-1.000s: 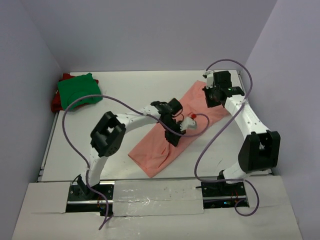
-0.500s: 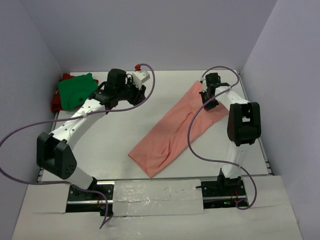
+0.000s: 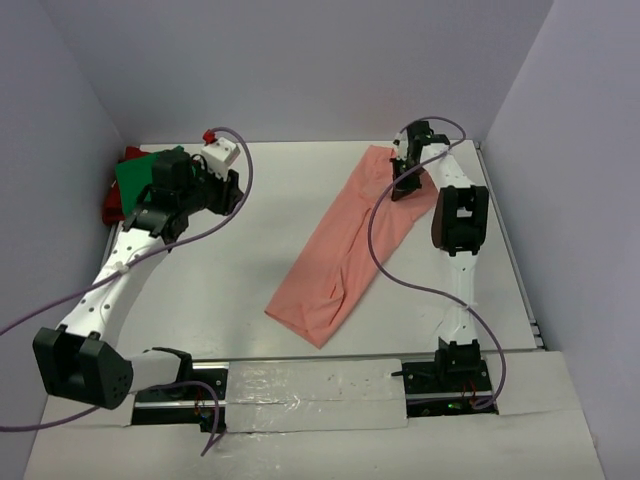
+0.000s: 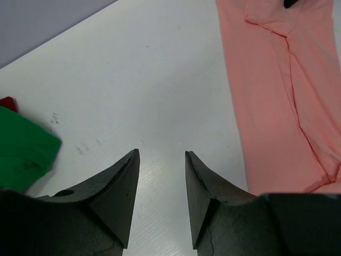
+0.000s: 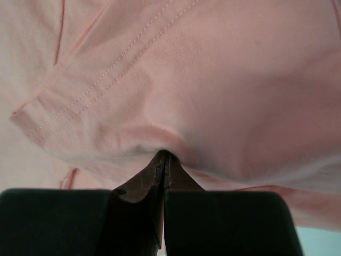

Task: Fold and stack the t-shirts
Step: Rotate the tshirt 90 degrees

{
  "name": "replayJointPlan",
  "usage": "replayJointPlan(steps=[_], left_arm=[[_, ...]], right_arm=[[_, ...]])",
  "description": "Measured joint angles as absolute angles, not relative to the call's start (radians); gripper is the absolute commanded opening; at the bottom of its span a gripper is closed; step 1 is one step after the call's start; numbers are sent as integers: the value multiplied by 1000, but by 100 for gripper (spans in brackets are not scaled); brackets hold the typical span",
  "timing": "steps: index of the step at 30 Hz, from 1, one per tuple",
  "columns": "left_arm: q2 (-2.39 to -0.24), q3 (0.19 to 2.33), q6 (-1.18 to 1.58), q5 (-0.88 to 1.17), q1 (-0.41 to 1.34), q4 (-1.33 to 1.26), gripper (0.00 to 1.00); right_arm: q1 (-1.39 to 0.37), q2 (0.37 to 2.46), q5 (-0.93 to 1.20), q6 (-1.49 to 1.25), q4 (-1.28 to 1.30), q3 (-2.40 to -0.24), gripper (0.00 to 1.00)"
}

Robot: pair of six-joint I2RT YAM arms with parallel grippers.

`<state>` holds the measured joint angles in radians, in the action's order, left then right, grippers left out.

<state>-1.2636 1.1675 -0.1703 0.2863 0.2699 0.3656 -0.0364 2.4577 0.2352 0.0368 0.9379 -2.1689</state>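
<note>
Here's the soft salmon-pink cloth t-shirt (image 5: 213, 80): matt, fine-woven, with twin stitch lines along its hem, puckered where the right gripper (image 5: 163, 156) pinches it. Its fingers look like dull black hard plastic. The left gripper (image 4: 162, 157) has the same matt black. The white table (image 4: 160, 80) is smooth and faintly scuffed. At its far left corner, the bright green cloth t-shirt (image 4: 21, 149) is matt too.

One salmon-pink t-shirt (image 3: 340, 250), one green t-shirt (image 3: 132, 185), one red t-shirt (image 3: 110, 212); two arms (image 3: 110, 280) (image 3: 458, 215).

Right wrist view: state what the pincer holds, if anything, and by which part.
Right pincer pinches the pink t-shirt by a fold near its stitched hem.
</note>
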Motion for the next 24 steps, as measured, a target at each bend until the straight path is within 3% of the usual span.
replayJointPlan(steps=[6,18,24], left_arm=[[-1180,1143,-163,313,226,376,49],[-1192,1131,-138,389,196,401,49],[-1192,1120,-132,420,196,400,49]], right_arm=[[-64,2593,356,38,1061,-2416,0],[-475,2598,488,144,1016,-2454,0],[-524,2560,474,159,912,-2358,0]])
